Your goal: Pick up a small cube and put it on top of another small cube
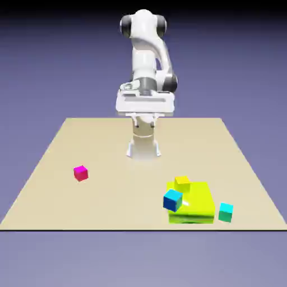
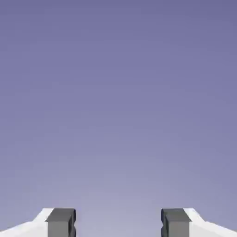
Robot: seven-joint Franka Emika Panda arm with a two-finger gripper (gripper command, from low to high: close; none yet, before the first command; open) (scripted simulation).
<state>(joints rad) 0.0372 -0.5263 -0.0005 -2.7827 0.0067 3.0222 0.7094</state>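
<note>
From the exterior view's left: the magenta cube (image 1: 80, 174) lies low to that side of the end effector (image 1: 144, 124), which hangs open and empty. The turquoise-green cube (image 1: 225, 212), the 1 to move, sits low and farthest to its right, ungrasped. Grasp, lift and stacking all seem left: 0 of 3 done.

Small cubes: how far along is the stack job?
Looks like the start. Nothing stacked cube on cube: the turquoise cube and magenta cube sit apart on the table. Nothing in hand: the gripper is open, with only backdrop between its fingertips. Left: reach, grasp, lift, place, release.
</note>
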